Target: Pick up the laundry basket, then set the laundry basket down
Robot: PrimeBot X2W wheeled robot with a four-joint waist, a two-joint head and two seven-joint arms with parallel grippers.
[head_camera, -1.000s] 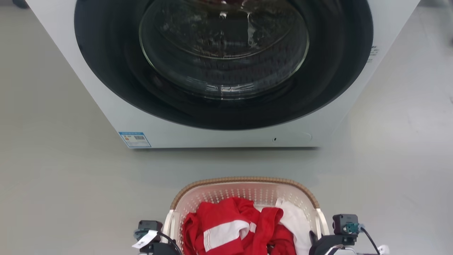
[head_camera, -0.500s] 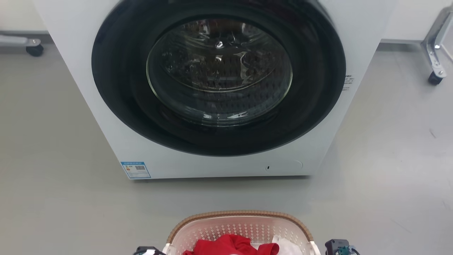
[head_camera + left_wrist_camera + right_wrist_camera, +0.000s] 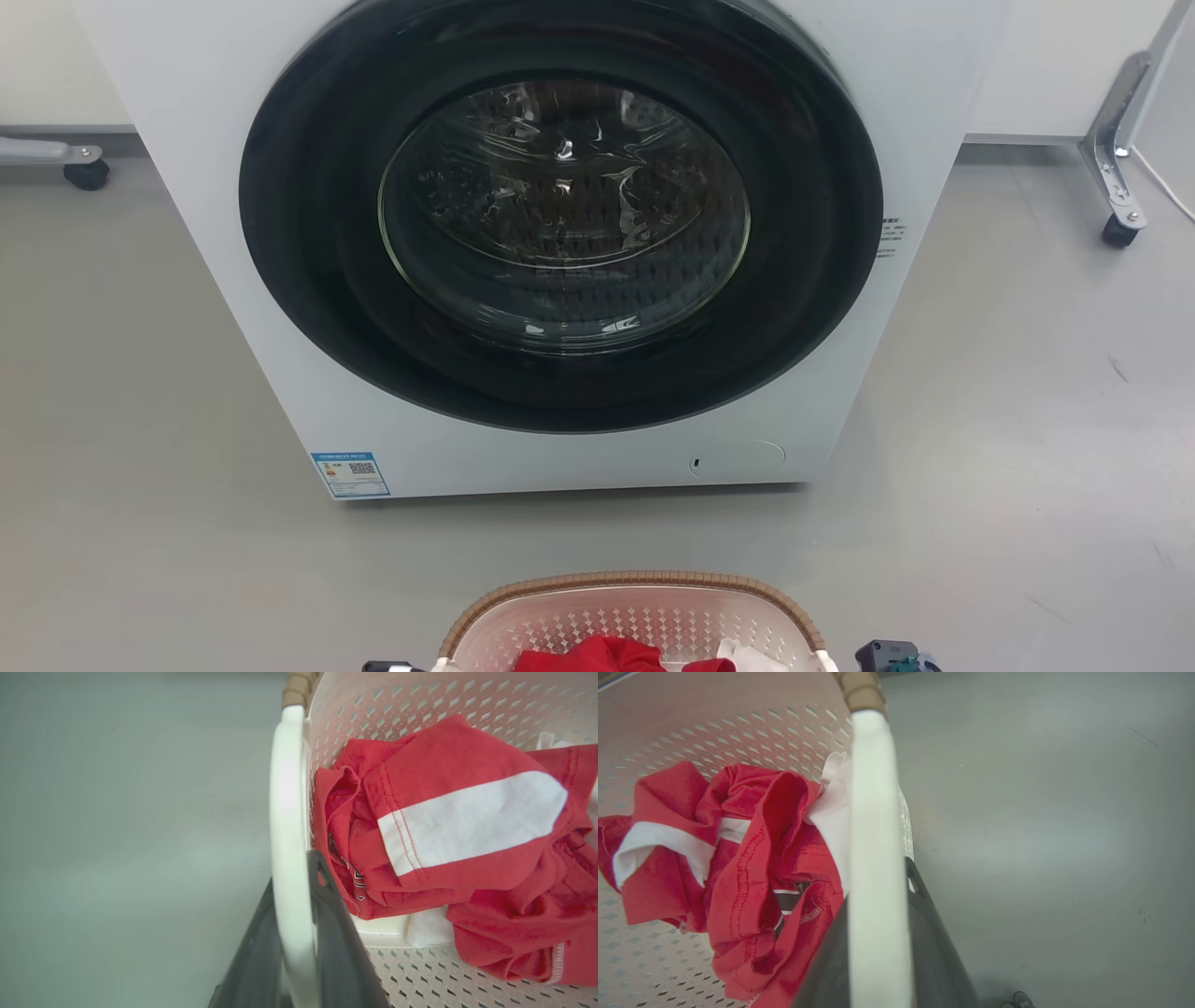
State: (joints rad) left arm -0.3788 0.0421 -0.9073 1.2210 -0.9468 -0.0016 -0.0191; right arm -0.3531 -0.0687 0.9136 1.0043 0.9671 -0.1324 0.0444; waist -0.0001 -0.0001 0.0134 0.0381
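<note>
Laundry basket (image 3: 631, 581) sits in front of the washing machine (image 3: 523, 457), centred on its door (image 3: 560, 215) and apart from it, with a strip of grey floor (image 3: 140, 560) between. Can't tell if the basket base touches the floor.

Left gripper (image 3: 293, 872): the two dark fingers are closed onto the basket's white left handle (image 3: 286, 812), one finger outside and one inside the basket wall, with the handle bar pinched between them.

Right gripper (image 3: 877, 882): same grip on the white right handle (image 3: 873, 812), fingers narrowed onto the bar from both sides.

Inside the basket there is a crumpled red garment (image 3: 448, 812) with a white band, and a white cloth (image 3: 831, 807) bunched against the wall on the right-handle side.

Washing machine is white with a dark round door, shut, and a blue label (image 3: 350, 474) at the lower corner of its front. A caster wheel (image 3: 1116, 231) stands on the floor off to one side of the machine, and another (image 3: 86, 174) on the opposite side.
</note>
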